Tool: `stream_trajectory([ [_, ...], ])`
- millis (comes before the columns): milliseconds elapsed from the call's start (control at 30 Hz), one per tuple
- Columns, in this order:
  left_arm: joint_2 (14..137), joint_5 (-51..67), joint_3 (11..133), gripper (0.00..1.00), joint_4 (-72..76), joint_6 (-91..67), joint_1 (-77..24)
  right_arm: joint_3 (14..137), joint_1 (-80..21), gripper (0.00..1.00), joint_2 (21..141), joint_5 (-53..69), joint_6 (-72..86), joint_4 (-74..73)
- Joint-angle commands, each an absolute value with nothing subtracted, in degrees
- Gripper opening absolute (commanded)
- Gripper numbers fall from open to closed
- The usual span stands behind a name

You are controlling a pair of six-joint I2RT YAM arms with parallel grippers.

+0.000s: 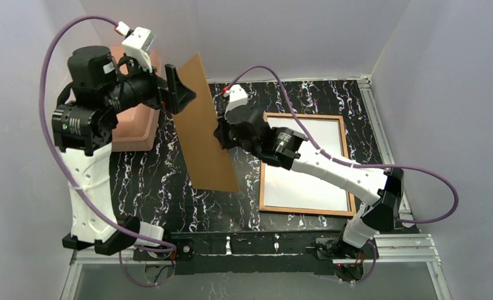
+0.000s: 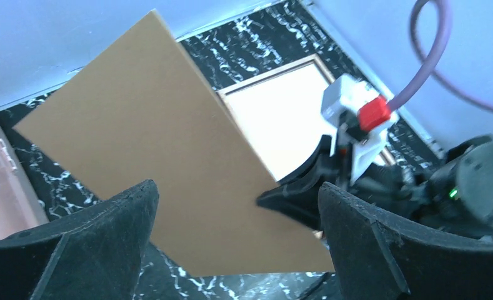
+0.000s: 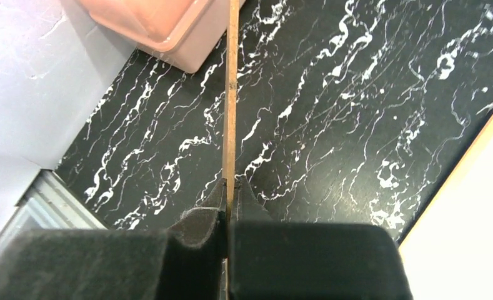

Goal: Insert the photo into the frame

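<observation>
Two grippers meet at a plain brown board [image 1: 203, 134] standing on edge mid-picture. The right gripper [image 3: 230, 187] is pinched tight on its thin edge, while the left gripper [image 1: 176, 89] gapes wide beside it, gripping nothing. Right of centre, the frame [image 1: 303, 210] lies flat on the black marbled table [image 1: 169, 181], its light wood-brown rim around a white rectangle.
</observation>
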State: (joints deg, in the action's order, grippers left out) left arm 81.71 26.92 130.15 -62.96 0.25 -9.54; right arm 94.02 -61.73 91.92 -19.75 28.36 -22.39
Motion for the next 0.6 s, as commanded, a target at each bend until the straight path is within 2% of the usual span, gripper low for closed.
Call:
stream_trajectory([
  [0, 80.0, 30.2, 127.3, 0.99, -62.6, -7.7, -9.5, 97.3, -66.7, 0.01, 92.9, -38.4, 18.6, -17.2],
  [333, 77.3, 24.7, 126.9, 0.98, -61.5, -8.1, -9.5, 100.0, -76.3, 0.01, 95.5, -55.9, 5.1, -1.5],
  [567, 74.5, 26.0, 119.1, 0.96, -58.2, -10.2, -9.5, 104.4, -80.2, 0.01, 100.6, -62.4, -2.0, 3.9],
])
